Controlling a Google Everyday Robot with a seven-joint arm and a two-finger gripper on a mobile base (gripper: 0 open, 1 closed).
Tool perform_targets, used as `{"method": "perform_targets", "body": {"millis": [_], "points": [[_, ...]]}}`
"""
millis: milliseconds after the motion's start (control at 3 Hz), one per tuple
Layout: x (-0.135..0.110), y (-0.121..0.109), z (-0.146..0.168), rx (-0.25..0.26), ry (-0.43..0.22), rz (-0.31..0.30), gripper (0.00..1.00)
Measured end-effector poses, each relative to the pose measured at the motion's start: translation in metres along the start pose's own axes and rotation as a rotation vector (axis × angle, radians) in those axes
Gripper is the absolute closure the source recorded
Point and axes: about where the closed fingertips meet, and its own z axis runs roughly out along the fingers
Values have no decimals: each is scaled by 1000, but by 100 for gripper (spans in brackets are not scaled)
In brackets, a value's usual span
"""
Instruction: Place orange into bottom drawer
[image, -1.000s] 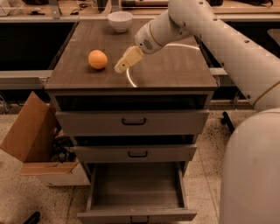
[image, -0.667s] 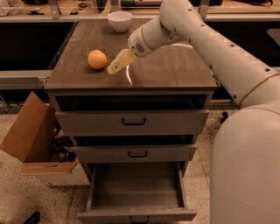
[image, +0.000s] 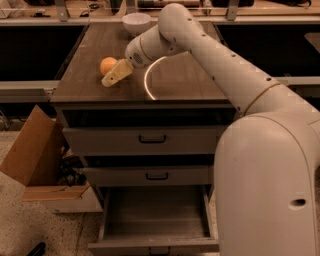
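The orange (image: 107, 65) lies on the wood-grain cabinet top (image: 85, 80) at the left, in the camera view. My gripper (image: 112, 76) reaches in from the right and sits right beside the orange, at its front right; its pale fingers (image: 118, 72) slant down toward the top. The bottom drawer (image: 155, 217) is pulled out below, its flat floor bare. The two shallower drawers (image: 152, 140) above it are closed.
A white bowl (image: 136, 22) stands at the back of the cabinet top. An open cardboard box (image: 37, 165) sits on the floor left of the cabinet. My white arm and base (image: 265, 175) fill the right side.
My gripper has moved left across the cabinet top and now sits against the orange's front right side. The orange has not moved.
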Motion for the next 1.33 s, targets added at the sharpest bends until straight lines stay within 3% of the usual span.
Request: {"method": "perform_targets", "body": {"millis": [333, 1000, 1333], "points": [[-2, 2, 7, -6, 1, 1, 1], [-9, 8, 20, -25, -4, -4, 45], [-21, 16, 19, -36, -30, -18, 76]]}}
